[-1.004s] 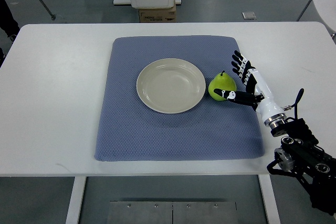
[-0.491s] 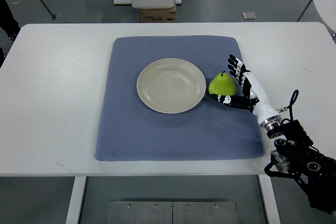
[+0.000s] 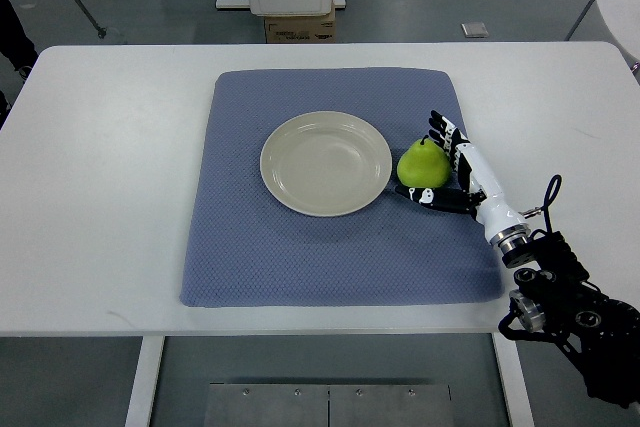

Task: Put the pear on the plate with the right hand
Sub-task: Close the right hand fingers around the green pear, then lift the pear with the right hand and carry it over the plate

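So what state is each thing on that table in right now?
pear: upright on the blue mat, just right of the plate, not on it yet
plate: empty, lying flat on the mat
right hand: fingers open, cupped around the pear's right side, thumb under its near edge; pear not lifted
left hand: out of view

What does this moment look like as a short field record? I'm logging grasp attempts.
pear: upright on the blue mat, just right of the plate
plate: empty, centre of mat
right hand: cupped around the pear's right side, thumb below it, fingers behind; pear not lifted
left hand: not in view
table: white
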You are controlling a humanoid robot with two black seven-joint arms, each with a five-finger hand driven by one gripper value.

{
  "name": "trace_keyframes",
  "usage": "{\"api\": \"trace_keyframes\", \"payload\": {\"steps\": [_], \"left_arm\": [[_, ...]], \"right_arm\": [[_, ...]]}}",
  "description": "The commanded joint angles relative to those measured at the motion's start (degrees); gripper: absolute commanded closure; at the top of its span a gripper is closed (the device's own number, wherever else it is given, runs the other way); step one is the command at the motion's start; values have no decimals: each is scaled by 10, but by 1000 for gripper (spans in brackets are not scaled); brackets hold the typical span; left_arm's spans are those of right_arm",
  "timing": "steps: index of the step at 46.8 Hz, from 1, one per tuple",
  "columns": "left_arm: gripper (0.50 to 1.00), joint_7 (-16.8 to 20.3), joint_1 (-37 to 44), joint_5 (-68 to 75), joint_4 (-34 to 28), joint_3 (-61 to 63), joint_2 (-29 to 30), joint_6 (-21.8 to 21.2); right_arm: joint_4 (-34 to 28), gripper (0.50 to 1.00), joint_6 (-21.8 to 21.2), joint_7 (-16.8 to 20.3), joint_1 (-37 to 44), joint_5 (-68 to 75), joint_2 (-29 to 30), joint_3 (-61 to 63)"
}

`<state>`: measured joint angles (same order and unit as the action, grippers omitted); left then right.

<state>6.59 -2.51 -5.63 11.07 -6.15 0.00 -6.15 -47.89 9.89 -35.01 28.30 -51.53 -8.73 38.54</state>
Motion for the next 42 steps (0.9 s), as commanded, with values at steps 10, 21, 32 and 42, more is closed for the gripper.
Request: {"api": "trace_keyframes", "payload": {"steps": [10,21,32,42], "left_arm": [[500,0,0,0,0,0,0,0],[500,0,0,0,0,0,0,0],[500,0,0,0,0,0,0,0],[500,0,0,0,0,0,0,0]], "right_arm": [[1,682,12,0,0,0,5,-19],[17,1000,12,0,3,3,10,-21],[18,1000,12,0,12,7,11,-15],[17,1000,12,19,52,19,5,-11]]}}
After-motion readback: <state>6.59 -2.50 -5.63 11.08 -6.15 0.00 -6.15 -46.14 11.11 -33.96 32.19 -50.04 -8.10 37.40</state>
